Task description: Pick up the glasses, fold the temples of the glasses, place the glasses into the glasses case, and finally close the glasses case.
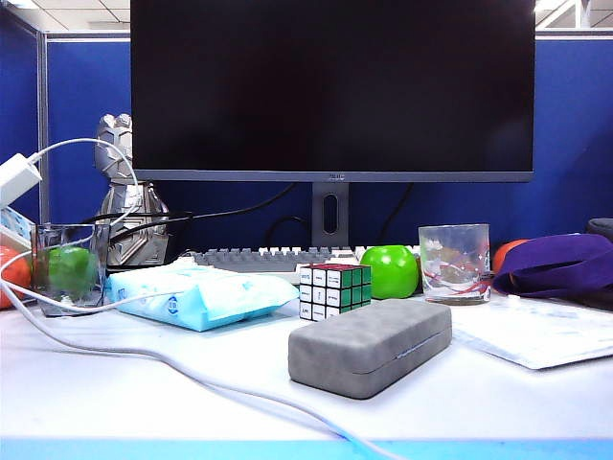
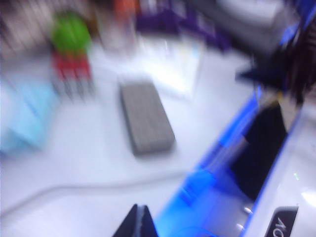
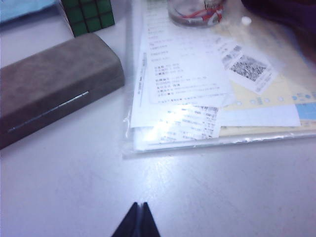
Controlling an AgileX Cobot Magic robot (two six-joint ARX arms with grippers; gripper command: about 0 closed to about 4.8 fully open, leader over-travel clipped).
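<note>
- The glasses case [image 1: 371, 346] lay shut on the white table [image 1: 144, 402], at lower centre of the exterior frame, its seam line facing the camera
- The glasses themselves showed in no view
- Just behind the case stood a puzzle cube [image 1: 334, 288], with a green apple [image 1: 390, 271] and a clear tumbler with red swirls [image 1: 454, 263] to its right
- A light-blue tissue pack [image 1: 196, 294] lay left of the cube, and a white cable [image 1: 115, 350] crossed the table in front of it
- A plastic sleeve of printed papers [image 3: 197, 94] lay just beside the case, right of it in the right wrist frame
- The left pincer [image 2: 139, 222] showed at the bottom edge of a blurred frame, fingertips pressed together with nothing between them, well apart from the case [image 2: 145, 116]
- The right pincer [image 3: 139, 221] was likewise closed to a point and empty, above bare table, apart from the case [image 3: 54, 84] at upper left of that frame
- Neither pincer appeared in the exterior view
</note>
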